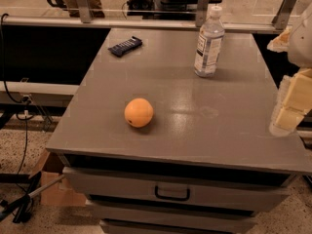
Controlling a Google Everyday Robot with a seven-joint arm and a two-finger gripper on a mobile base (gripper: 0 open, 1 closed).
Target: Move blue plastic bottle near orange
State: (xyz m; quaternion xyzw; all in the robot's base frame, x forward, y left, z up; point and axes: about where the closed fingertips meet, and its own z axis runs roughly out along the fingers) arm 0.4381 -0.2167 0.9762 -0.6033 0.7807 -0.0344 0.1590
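The blue plastic bottle (209,42) stands upright at the far right of the grey cabinet top (234,130), with a white cap and a pale label. The orange (139,112) lies near the front left of the top, well apart from the bottle. My gripper (291,106) shows at the right edge of the view, cream-coloured, over the cabinet's right edge, to the right of and nearer than the bottle. It holds nothing that I can see.
A dark flat rectangular gadget (125,46) lies at the far left of the top. The cabinet has drawers with a dark handle (172,194) below. A rail and glass barrier (146,22) run behind. Cables and a cardboard box (51,184) sit on the floor at left.
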